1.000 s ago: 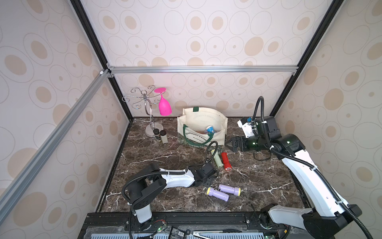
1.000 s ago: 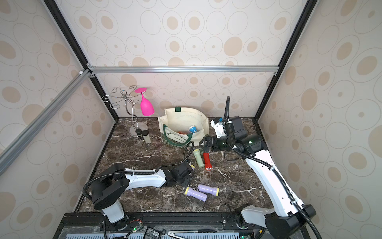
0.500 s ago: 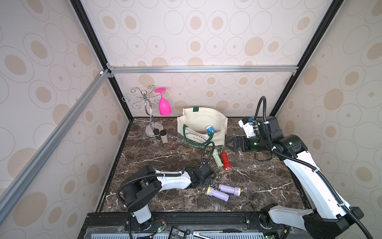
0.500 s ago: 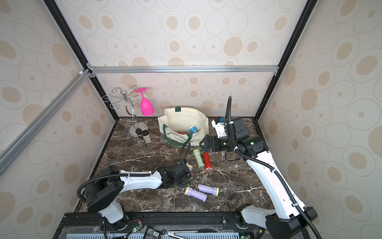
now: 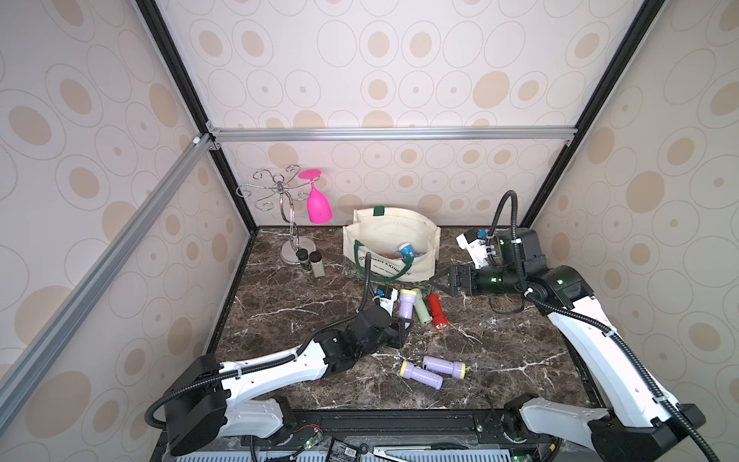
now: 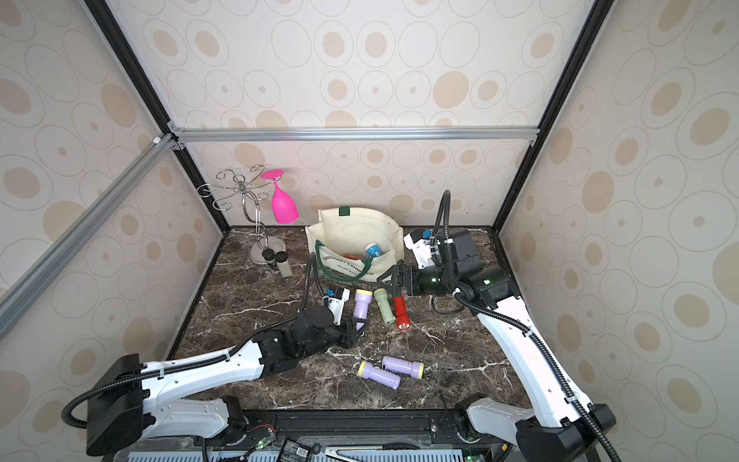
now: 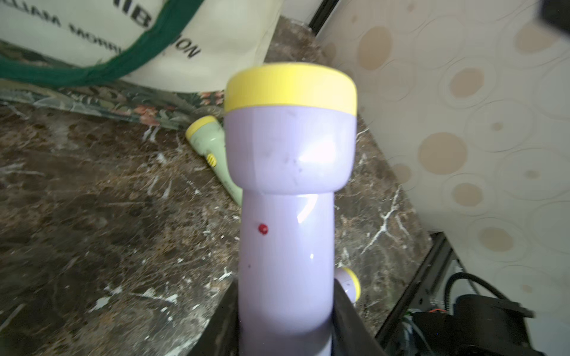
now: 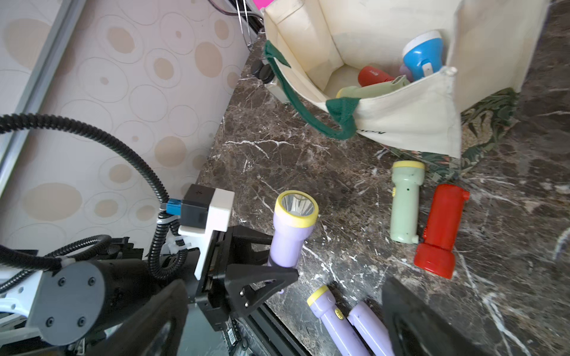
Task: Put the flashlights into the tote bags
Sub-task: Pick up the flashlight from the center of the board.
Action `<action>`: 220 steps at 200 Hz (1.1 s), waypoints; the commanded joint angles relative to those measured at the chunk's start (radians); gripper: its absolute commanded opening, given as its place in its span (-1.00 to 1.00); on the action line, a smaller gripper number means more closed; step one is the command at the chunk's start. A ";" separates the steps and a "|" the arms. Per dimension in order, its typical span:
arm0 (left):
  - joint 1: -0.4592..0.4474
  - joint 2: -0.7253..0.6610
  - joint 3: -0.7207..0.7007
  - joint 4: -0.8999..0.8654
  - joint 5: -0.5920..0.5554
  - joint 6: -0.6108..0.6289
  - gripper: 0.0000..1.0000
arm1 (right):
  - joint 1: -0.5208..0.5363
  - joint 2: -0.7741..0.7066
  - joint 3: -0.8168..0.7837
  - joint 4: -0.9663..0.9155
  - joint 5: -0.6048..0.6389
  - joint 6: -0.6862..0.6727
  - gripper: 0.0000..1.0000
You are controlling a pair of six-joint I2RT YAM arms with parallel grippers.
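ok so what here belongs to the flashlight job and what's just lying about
Job: cream canvas tote bag; held lilac flashlight; pale green flashlight; red flashlight; two lilac flashlights in front; blue flashlight inside bag.
Lying about: pink wine glass; wire rack; two dark-capped jars.

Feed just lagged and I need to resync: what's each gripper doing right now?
Left gripper: closed on the lilac flashlight, gripping its handle end.
Right gripper: open, holding nothing.

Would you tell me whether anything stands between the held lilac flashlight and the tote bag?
Nothing visible: only bare marble separates the lilac flashlight from the tote bag; the pale green flashlight lies alongside.
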 commanded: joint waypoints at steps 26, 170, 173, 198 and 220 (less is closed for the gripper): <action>-0.004 -0.012 0.107 0.110 0.116 0.015 -0.77 | -0.010 0.030 -0.103 0.252 -0.178 0.179 0.99; -0.004 0.006 0.054 0.328 0.112 -0.067 -0.81 | -0.010 0.092 -0.183 0.405 -0.319 0.259 0.36; -0.004 0.006 0.054 0.329 0.112 -0.067 -0.81 | -0.010 0.093 -0.183 0.406 -0.319 0.259 0.33; -0.004 0.005 0.050 0.339 0.109 -0.074 -0.82 | -0.006 0.098 -0.177 0.412 -0.330 0.261 0.14; -0.004 0.005 0.053 0.335 0.107 -0.075 -0.83 | 0.000 0.104 -0.166 0.405 -0.337 0.251 0.05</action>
